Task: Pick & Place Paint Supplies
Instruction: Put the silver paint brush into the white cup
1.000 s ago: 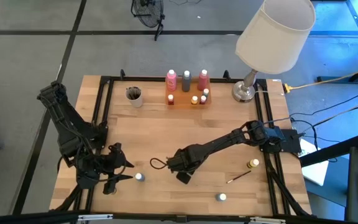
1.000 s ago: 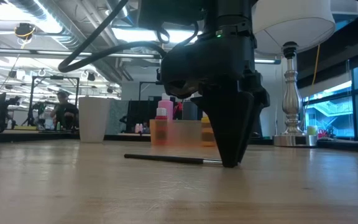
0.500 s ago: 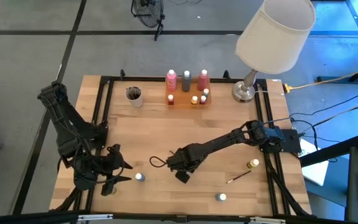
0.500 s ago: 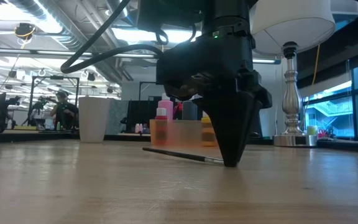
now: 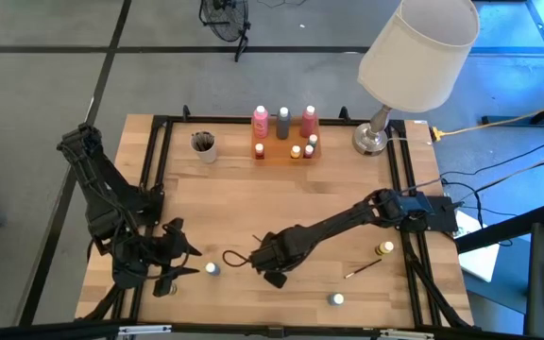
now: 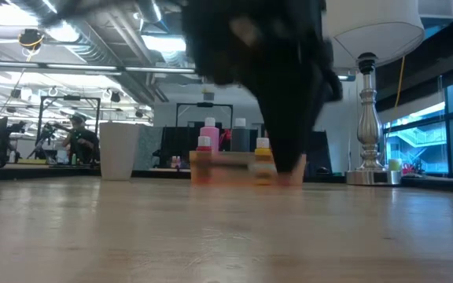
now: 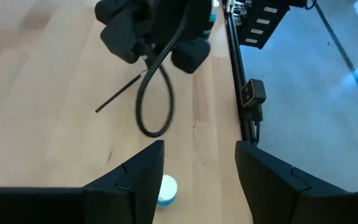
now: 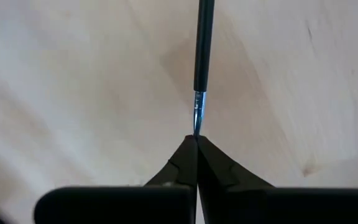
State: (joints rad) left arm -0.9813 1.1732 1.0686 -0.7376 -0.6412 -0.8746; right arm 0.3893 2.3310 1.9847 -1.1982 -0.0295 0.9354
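Your right pincer (image 8: 196, 140) has just clamped shut on the thin brush (image 8: 202, 50) and lifted it off the tabletop (image 5: 253, 203) near the front edge; next, carry it.

Bare wood lies open across the table's (image 5: 253, 203) middle. At twelve o'clock the orange tray (image 5: 284, 151) of bottles, the beige cup (image 5: 203, 144) and the lamp base (image 5: 370, 140) block the far edge. The right arm (image 5: 333, 225) bars the four-o'clock diagonal; small pots (image 5: 336, 299) dot six o'clock.
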